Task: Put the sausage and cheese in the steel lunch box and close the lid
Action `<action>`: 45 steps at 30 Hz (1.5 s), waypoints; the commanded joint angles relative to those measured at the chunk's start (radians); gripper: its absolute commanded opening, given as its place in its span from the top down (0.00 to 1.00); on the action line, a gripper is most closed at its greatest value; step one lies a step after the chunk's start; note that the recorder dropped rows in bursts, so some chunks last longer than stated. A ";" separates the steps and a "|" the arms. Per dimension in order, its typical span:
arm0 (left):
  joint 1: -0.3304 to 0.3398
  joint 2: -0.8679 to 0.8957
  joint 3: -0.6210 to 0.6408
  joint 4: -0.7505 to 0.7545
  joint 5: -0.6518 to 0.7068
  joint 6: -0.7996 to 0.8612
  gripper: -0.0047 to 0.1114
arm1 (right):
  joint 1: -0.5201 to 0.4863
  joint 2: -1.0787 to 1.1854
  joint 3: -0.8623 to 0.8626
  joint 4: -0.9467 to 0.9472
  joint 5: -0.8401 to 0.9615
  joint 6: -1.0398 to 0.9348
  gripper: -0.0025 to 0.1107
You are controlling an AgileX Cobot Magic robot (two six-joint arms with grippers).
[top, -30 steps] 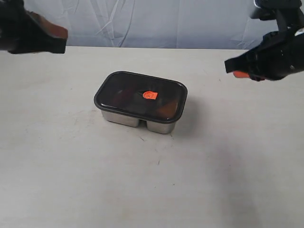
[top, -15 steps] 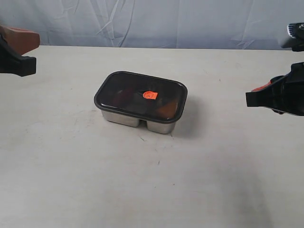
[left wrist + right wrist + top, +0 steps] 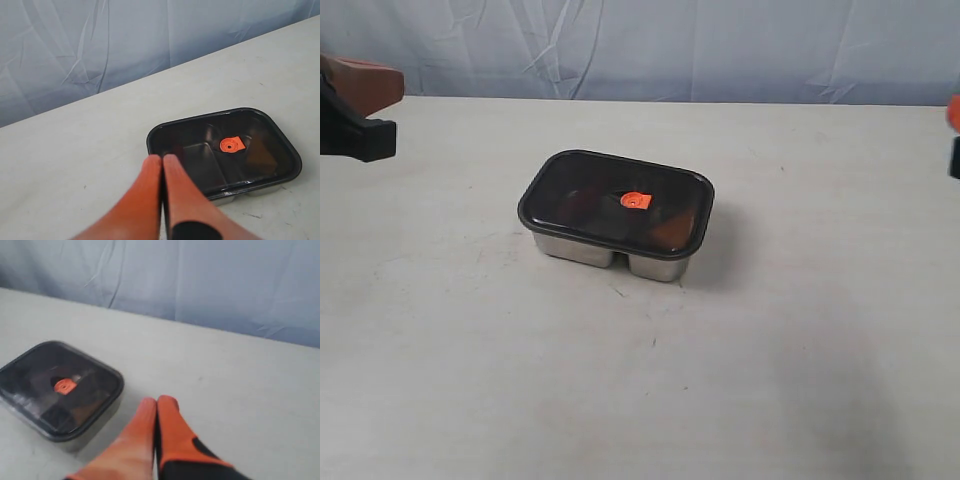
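Pale tabletop (image 3: 790,340), lid (image 3: 616,200) flat on the steel lunch box (image 3: 575,248): with left gripper (image 3: 162,160) and right gripper (image 3: 157,401) clenched empty (both well clear), I'd just check its rim seats evenly.

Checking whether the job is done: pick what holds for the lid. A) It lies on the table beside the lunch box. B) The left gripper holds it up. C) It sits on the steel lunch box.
C: the lid covers the steel lunch box; the left gripper is shut, empty.
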 commanded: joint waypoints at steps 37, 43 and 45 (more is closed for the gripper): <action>-0.001 -0.008 0.003 0.002 0.005 -0.001 0.96 | -0.395 -0.746 0.625 -0.260 -0.074 0.418 0.99; -0.001 -0.008 0.003 0.002 0.005 -0.001 0.96 | -0.393 -0.746 0.625 -0.263 -0.090 0.418 0.99; -0.001 -0.008 0.003 0.002 0.005 -0.001 0.96 | -0.393 -0.746 0.625 -0.260 -0.084 0.418 0.99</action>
